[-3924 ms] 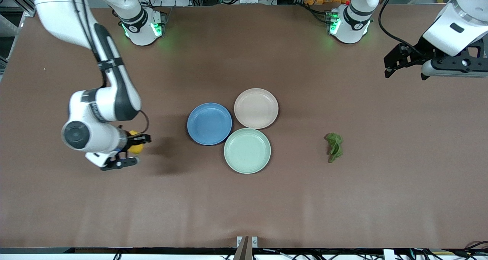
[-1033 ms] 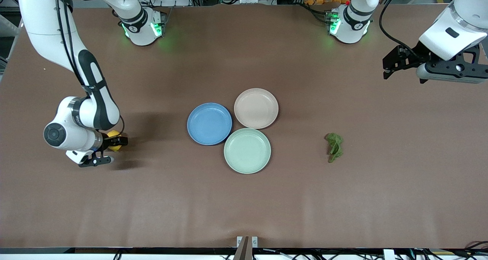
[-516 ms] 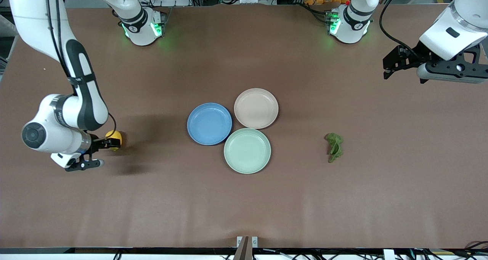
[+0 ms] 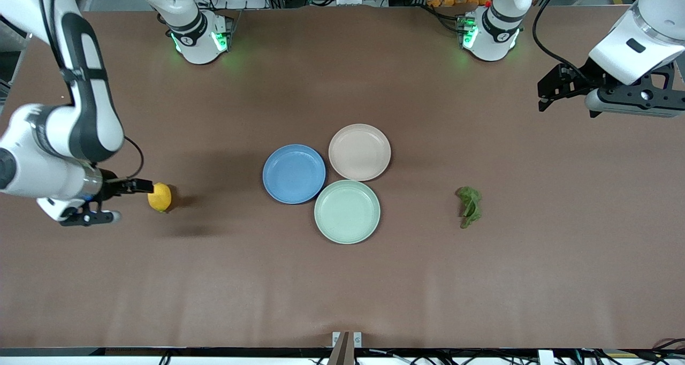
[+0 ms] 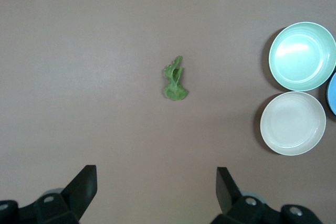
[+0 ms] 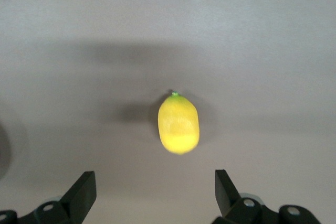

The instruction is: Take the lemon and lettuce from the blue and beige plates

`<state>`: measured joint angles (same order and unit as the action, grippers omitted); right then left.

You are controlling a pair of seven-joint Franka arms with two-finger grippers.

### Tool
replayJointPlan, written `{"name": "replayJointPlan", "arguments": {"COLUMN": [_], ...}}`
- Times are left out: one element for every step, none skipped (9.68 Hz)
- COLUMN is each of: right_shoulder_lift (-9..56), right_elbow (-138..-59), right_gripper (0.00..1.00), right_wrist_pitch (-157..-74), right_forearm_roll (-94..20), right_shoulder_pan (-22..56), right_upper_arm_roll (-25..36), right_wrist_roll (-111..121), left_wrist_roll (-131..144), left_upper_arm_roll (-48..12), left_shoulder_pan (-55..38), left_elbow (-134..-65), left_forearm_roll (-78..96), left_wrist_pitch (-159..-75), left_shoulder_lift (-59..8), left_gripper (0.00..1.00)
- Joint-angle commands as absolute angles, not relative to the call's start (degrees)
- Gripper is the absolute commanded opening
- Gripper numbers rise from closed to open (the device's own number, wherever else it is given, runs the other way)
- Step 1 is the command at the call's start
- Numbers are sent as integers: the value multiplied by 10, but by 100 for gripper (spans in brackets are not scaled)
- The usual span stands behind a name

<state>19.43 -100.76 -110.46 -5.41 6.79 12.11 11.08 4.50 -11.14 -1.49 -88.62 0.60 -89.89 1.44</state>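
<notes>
The yellow lemon [image 4: 160, 197] lies on the brown table toward the right arm's end, apart from the plates; it also shows in the right wrist view [image 6: 178, 124]. My right gripper [image 4: 126, 200] is open and empty, just off the lemon toward the table's end. The green lettuce [image 4: 469, 206] lies on the table toward the left arm's end, and shows in the left wrist view [image 5: 174, 79]. The blue plate [image 4: 294, 173] and the beige plate [image 4: 359, 152] are empty. My left gripper [image 4: 541, 93] is open and empty, up over the table near the left arm's end.
An empty pale green plate [image 4: 347, 211] touches the blue and beige plates and lies nearer the front camera. The green [image 5: 302, 56] and beige [image 5: 292, 123] plates show in the left wrist view.
My right gripper carried the lemon toward the right arm's end, set it on the table, let go and drew back. The left arm barely moved.
</notes>
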Motion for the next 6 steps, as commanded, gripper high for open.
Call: {"name": "replayJointPlan", "arguments": {"right_shoulder_lift": [136,122,109,96,90,86], "right_elbow": [-1021,-1020,-1017,-1015,-1006,-995], "right_gripper": [100,100,100,100,100,100], "right_wrist_pitch": [-1068,-1055,-1040,-1033,-1032,-1021], "right_forearm_roll": [-33,-33,-24,-7,2,2], "right_shoulder_pan": [53,47,33,27,28,27], "right_upper_arm_roll": [111,108,93,82,81,81], "right_wrist_roll": [99,99,99,99,101,103], "left_wrist_roll": [31,29,28,29,31,28], "left_upper_arm_roll": [-110,-106,-102,-102,-102,-102], "left_shoulder_pan": [-14,-13,-13,-13,-14,-14], "left_elbow": [-878,-878,-878,-878,-878,-878], "left_forearm_roll": [5,5,5,5,5,5], "left_wrist_pitch": [-898,-898,-898,-898,-898,-898], "left_shoulder_lift": [12,12,11,11,11,11], "left_gripper": [100,100,100,100,100,100]}}
